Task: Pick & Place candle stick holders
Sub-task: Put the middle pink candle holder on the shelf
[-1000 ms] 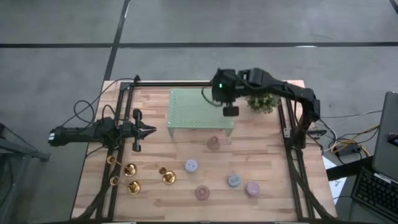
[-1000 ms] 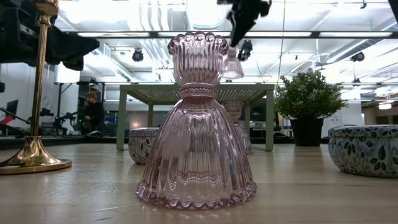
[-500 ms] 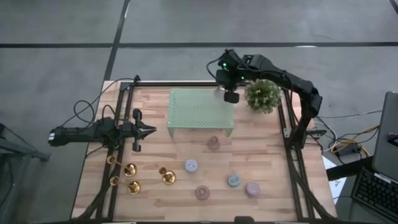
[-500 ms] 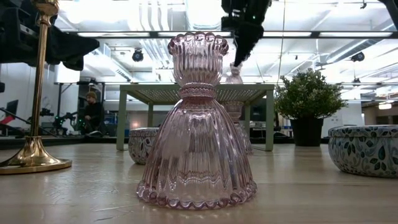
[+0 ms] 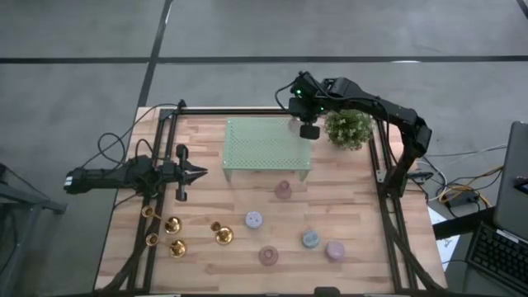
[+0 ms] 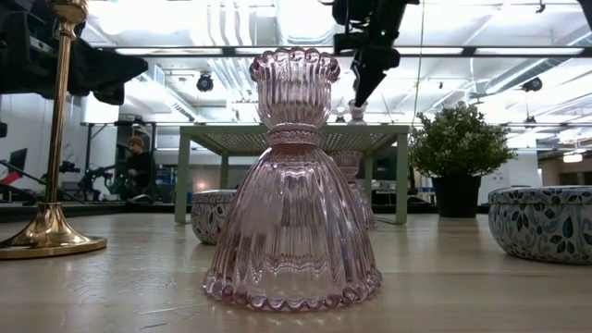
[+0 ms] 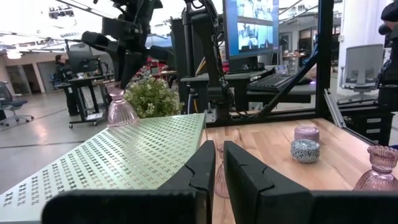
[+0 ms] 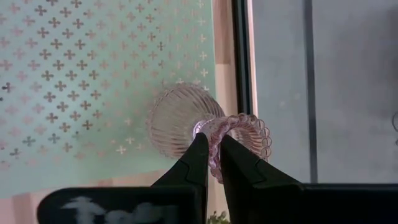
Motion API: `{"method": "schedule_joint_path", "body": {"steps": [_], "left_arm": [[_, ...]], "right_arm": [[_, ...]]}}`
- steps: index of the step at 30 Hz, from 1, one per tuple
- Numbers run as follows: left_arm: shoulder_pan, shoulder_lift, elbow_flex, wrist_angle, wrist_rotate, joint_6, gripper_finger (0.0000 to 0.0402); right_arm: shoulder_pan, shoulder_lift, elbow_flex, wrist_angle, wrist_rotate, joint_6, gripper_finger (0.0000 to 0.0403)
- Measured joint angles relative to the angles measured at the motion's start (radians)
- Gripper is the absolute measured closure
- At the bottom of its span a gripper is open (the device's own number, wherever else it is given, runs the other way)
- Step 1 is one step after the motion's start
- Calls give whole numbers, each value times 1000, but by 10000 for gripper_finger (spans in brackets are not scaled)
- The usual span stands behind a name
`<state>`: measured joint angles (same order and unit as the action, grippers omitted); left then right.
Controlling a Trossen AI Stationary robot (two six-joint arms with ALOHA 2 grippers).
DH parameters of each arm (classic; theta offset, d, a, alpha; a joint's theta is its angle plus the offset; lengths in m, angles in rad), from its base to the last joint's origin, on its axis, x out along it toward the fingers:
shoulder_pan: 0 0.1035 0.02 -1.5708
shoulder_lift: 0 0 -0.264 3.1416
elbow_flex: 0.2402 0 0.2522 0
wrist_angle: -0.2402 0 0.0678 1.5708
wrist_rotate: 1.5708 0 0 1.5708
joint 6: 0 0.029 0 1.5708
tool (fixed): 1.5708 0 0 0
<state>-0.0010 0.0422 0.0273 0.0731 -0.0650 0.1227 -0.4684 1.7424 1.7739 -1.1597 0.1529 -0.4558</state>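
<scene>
Right wrist view: a pink ribbed glass candle holder [image 8: 186,127] stands on the green perforated shelf [image 8: 93,74] at its far right corner, the right gripper [image 8: 209,163] pinching its scalloped rim. Glass looks heavy, slick, chippable; the rim grip seems precarious. The left gripper [image 5: 198,173] waits closed, empty.
</scene>
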Motion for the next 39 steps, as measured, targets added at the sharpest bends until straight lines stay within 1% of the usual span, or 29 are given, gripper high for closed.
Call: {"method": "schedule_joint_path", "body": {"steps": [7,17,33,37,39], "left_arm": [[0,0,0,0,0,0,364],[0,0,0,0,0,0,364],[0,0,0,0,0,0,364],[0,0,0,0,0,0,364],[0,0,0,0,0,0,364]], "right_arm": [[15,-25,-23,-14,4,-17,383],[64,-27,-33,-9,7,-61,380],[67,-28,-54,14,10,-60,377],[67,-27,-55,22,12,-55,361],[67,-27,-55,25,37,-53,348]]}}
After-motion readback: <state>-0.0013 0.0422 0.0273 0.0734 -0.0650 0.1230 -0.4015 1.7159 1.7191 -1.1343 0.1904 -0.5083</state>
